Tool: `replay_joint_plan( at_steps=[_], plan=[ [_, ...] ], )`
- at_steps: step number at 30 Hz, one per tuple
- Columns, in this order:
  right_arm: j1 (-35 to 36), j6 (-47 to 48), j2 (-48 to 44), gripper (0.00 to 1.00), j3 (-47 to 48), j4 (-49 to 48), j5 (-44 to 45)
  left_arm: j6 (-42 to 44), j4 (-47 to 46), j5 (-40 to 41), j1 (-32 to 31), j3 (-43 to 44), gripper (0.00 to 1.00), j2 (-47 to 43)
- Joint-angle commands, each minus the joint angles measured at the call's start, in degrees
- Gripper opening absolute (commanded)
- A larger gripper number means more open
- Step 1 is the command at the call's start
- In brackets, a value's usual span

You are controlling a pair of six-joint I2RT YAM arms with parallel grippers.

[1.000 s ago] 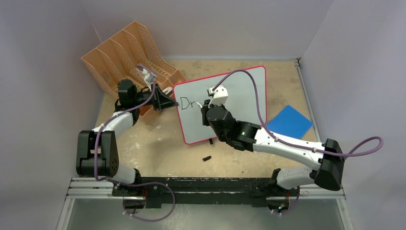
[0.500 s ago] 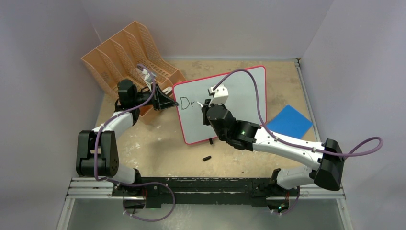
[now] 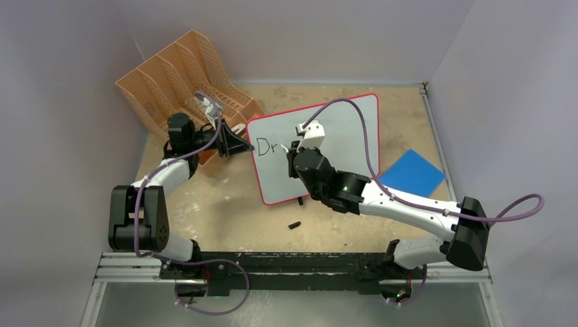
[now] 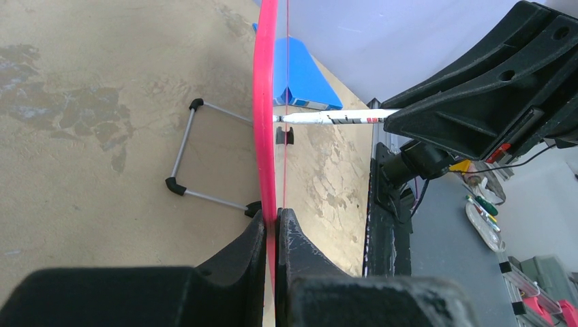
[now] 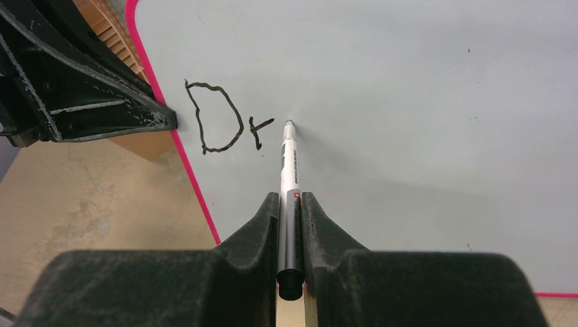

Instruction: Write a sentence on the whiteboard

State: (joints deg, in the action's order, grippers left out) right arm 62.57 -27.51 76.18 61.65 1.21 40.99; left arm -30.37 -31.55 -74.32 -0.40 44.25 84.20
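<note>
left pincer [image 4: 271, 219] clamps the whiteboard [image 3: 341, 122] rim; right pincer [image 5: 290, 204] grips the marker [image 5: 289, 170], tip beside the unfinished sentence [image 5: 232, 126]

**Colours across the writing scene**

The whiteboard [image 3: 344, 136] was seen as white, framed in red-pink — the letters "Dr" [image 5: 230, 127] were drawn on it in black. The marker [image 5: 290, 160] was white-barrelled, with a black end and a small red mark. A plain blue pad [image 3: 411, 173] and an orange, lattice-patterned file rack [image 3: 178, 73] were shown on the mottled tan table [image 3: 225, 204].
</note>
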Motion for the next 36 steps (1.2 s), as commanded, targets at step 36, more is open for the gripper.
replay_joint_plan(
  at_steps=[36],
  plan=[
    [-1.40,-0.46,-1.68,0.00,1.15,1.82,6.26,2.07,-1.07,-2.32,-0.76,0.84,0.00,-1.74]
  ],
)
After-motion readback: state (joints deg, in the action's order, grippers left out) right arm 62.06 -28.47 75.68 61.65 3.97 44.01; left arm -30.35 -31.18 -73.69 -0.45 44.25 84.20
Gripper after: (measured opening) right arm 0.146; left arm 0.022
